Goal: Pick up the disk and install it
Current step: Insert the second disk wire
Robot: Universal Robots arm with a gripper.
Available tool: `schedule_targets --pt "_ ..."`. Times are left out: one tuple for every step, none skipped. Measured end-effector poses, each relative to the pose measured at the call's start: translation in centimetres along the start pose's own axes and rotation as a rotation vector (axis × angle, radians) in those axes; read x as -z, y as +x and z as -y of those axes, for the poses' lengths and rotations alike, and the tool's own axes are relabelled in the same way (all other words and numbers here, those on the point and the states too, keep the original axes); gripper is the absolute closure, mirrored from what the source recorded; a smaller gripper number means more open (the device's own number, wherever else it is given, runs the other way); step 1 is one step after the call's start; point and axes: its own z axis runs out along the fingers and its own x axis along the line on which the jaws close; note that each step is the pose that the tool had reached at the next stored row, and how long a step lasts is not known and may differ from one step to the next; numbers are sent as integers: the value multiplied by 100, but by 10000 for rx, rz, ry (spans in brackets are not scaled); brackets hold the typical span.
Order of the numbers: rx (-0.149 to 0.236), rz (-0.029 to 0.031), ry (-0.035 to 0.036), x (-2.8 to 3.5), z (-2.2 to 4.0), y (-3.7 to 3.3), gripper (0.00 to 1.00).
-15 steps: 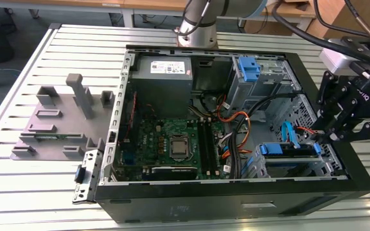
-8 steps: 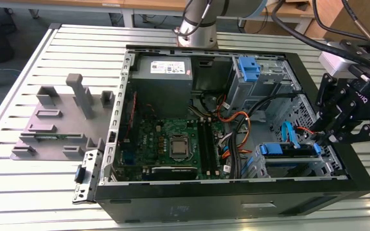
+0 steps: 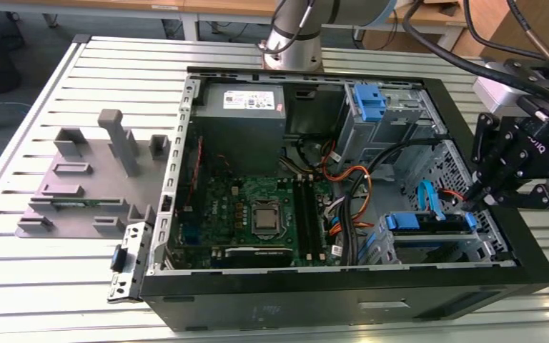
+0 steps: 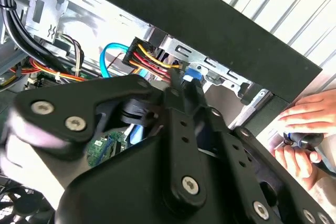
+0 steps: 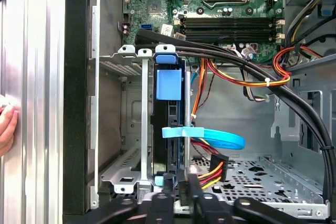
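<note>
Risk: cables (image 5: 236, 59) drape across the drive cage (image 5: 142, 129); a snag or a skewed push could jam the disk (image 5: 169, 124).
Disk: seated edge-on in the cage inside the open computer case (image 3: 351, 286), blue bracket (image 5: 168, 83) showing, blue data cable (image 5: 210, 136) alongside.
Tool: tool (image 5: 184, 195) hovers at the disk's end, seemingly closed; whether it grips, cannot tell.
Bystander: hand (image 4: 310, 129) rests on the bench (image 3: 46, 286) beside the case.

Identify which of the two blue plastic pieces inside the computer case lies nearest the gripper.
The blue bracket beside the gripper, at the case's near right corner in the exterior view; the other blue piece sits by the far wall.
</note>
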Motion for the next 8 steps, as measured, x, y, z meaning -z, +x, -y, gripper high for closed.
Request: schedule_targets --pt "0 0 0 0 0 0 77" --pt "0 0 0 0 0 0 83" --pt "0 0 0 0 0 0 83" --pt "0 0 0 0 0 0 83" --pt "0 0 0 0 0 0 84" --pt "0 0 0 0 0 0 84" --pt "0 0 0 -1 -1 0 84" --pt "0 6 -1 -2 -9 -1 84"
